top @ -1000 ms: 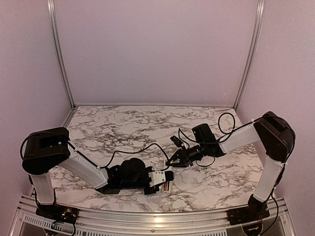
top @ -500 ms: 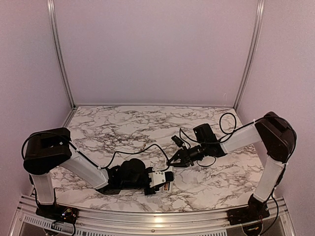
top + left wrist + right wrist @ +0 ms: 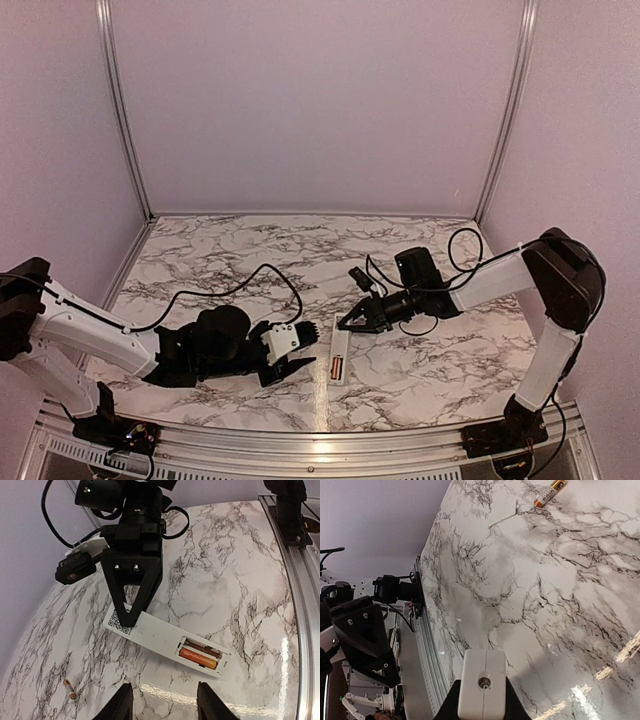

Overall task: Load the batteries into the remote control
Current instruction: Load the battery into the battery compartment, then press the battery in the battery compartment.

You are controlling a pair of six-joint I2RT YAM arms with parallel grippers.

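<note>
- The white, grey-veined marble tabletop (image 3: 440, 365) lies beneath everything I am working with.
- My left gripper (image 3: 164, 686) hangs low with its jaws parted and nothing between them. The slim white rectangular plastic remote control (image 3: 155, 635) is just beyond its fingertips, untouched by them.
- My right gripper (image 3: 127, 617) is clenched on the remote's far end, by the printed code patch.
- The remote is held up back-up, with its slot end nearer the left gripper.
- One orange-copper cylindrical battery (image 3: 199, 658) sits in the open slot. A darker one seems to lie beside it, though I can't be sure.
- A loose battery (image 3: 69, 689) lies on the marble, well apart from the remote.
</note>
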